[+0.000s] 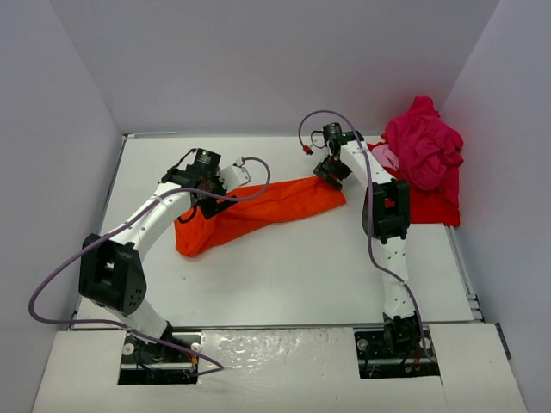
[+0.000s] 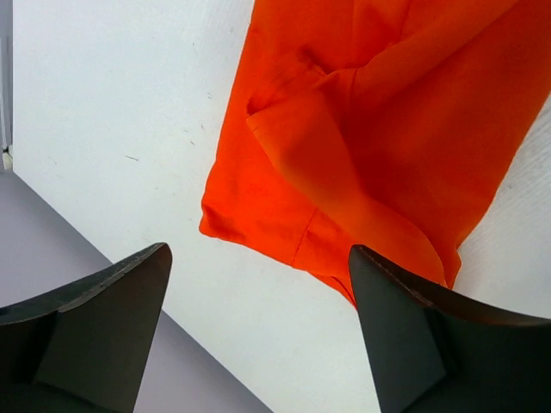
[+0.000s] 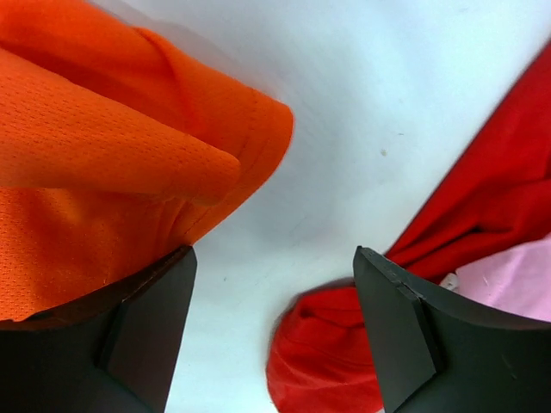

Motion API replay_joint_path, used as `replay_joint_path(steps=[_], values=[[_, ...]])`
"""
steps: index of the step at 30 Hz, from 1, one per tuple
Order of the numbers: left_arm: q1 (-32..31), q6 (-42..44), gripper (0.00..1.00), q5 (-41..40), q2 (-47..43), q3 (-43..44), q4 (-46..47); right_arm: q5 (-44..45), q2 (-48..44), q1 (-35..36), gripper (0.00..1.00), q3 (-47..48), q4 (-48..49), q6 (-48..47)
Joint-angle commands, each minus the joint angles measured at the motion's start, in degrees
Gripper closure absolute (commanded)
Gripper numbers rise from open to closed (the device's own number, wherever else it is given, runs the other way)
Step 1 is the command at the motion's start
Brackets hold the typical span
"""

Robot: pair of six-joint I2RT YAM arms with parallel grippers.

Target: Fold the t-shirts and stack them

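**Worktop seen from above and from both wrists.** The orange-red t-shirt (image 1: 258, 211) lies bunched in a long, wrinkled band across the middle of the white worktop (image 1: 293, 267). It runs from near left to far right, and one arm stands over each end.

The left jaws are spread wide and grip nothing. In the left wrist view the folded edge of the orange-red t-shirt (image 2: 362, 146) lies beyond them on the bare worktop (image 2: 112, 103). Whether the right-hand fingertip (image 2: 422, 344) touches the cloth cannot be told.

The right jaws also stand wide and hold nothing, with bare worktop (image 3: 344, 146) and part of the red t-shirt showing between them. The end of the orange-red t-shirt (image 3: 95, 172) lies at one fingertip and the red t-shirt (image 3: 491, 206) at the other.

In the far right corner, the magenta-pink t-shirt (image 1: 424, 146) sits heaped on the flatter red t-shirt (image 1: 433, 206), against the wall (image 1: 499, 103).
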Motion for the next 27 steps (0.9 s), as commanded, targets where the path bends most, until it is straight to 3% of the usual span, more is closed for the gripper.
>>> replay_joint_path(steps=[1,9,15,19,21,24,27], values=[[0.7,-1.5,0.14,-3.6,-0.2,2.2,6.5,3.0,-5.8,0.1,0.28,1.4,5.1,3.3],[1.1,-4.5,0.11,-3.2,-3.8,4.6,5.8,12.4,-17.4,0.2,0.33,-3.5,16.7,8.0],[1.0,-5.2,0.11,3.9,-8.2,2.0,-1.2,8.1,-29.3,1.5,0.44,-11.2,18.3,10.6],[1.0,-7.7,0.11,7.3,-9.2,-2.3,-2.1,-2.1,-35.1,2.0,0.67,-19.9,17.4,12.0],[0.9,-8.4,0.11,8.0,-8.8,-4.2,-1.4,-9.4,-36.0,2.6,0.87,-23.1,17.4,12.1],[0.4,-9.3,0.11,8.2,-6.7,-6.0,-0.1,-11.9,-33.3,3.1,1.0,-24.6,16.6,13.4],[-0.4,-9.8,0.11,8.1,-5.0,-6.6,0.8,-13.0,-30.6,3.2,1.0,-24.2,16.1,14.4]])
